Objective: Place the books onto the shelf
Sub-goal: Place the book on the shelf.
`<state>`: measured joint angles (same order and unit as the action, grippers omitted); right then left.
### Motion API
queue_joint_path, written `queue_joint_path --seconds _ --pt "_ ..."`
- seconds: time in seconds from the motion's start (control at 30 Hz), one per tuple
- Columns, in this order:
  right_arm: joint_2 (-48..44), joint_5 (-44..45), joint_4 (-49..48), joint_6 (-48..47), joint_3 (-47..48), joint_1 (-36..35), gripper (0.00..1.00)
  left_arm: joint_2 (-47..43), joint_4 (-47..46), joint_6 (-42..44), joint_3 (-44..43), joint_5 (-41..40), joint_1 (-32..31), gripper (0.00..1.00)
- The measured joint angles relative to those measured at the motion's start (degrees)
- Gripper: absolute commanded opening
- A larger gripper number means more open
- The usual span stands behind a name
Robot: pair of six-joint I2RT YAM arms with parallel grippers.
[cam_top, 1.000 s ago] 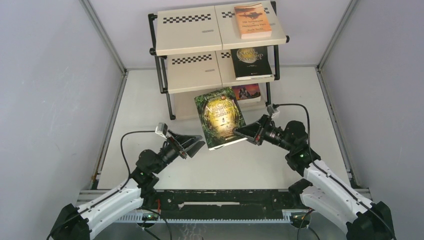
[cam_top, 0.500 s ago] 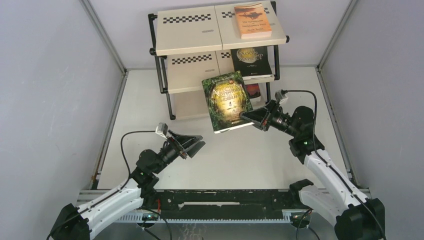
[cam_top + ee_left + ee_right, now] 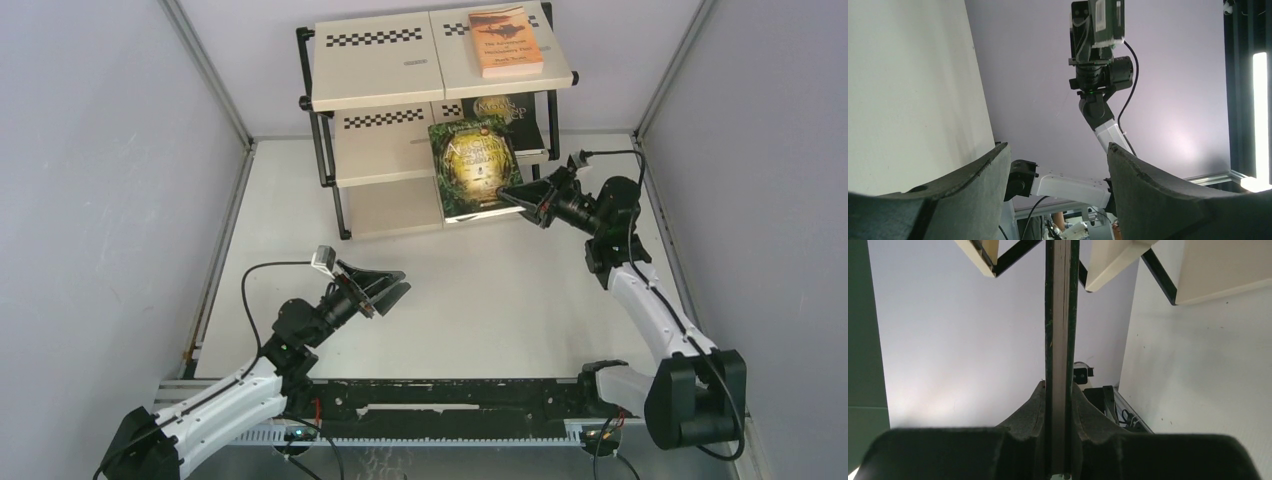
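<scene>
The right pincer [image 3: 512,195] clamps the green book [image 3: 476,168] by its edge, raised off the counter [image 3: 480,300] before the shelf's [image 3: 375,62] right half. The left pincer [image 3: 398,286] hangs released over the counter's near-left part.

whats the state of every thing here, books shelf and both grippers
green book: closed, cover up, clamped at one edge, held at the shelf's right front
orange book: closed, lying flat on the top tier, right side
black book: closed, flat on the middle tier, partly hidden by the green book
shelf: upright
right gripper: shut on the green book
left gripper: open, holding nothing
</scene>
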<state>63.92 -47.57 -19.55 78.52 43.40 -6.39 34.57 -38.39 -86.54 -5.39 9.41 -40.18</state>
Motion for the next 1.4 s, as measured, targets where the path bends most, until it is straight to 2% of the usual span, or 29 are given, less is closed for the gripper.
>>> queue_joint_path --seconds 0.43,0.9,1.4 --pt "13.0 -3.5 -4.3 4.0 7.9 6.1 0.0 4.3 -2.0 0.0 0.0 0.0 0.1 0.74" --pt "26.9 -7.1 -8.1 6.8 17.5 10.7 0.0 14.4 -8.9 -0.5 -2.0 0.0 0.9 0.73" --pt "33.5 -8.6 -5.5 5.2 27.0 11.5 0.0 26.2 -18.8 -2.2 -4.8 0.3 1.7 0.72"
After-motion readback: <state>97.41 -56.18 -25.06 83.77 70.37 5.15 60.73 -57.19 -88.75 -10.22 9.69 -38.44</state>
